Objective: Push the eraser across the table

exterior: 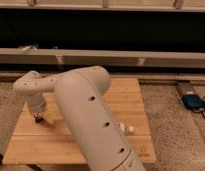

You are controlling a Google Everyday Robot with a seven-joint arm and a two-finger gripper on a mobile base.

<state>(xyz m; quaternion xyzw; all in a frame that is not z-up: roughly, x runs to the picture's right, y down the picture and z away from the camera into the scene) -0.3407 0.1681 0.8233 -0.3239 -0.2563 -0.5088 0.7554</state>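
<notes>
The gripper hangs low over the left part of the table, pointing down, with its tip a little way above the wooden top; whether it is spread or pressed together I cannot tell, because the tip shows only as a small dark shape. The eraser seems to be the little dark piece with a reddish edge directly under the tip of the gripper; if the two are touching or just apart cannot be told. From the gripper toward the right, the thick white arm rises and crosses the middle of the table, and it hides the planks behind it; this arm is the only big thing that stands in the way on that side. Beyond the arm, well apart from the gripper, two small white things lie on the table, and further right near the corner there is one small square mark on the wood. Far to the right of the gripper, off the table, one blue box lies on the speckled floor with one dark cable beside it. Counted: one eraser, one table.
</notes>
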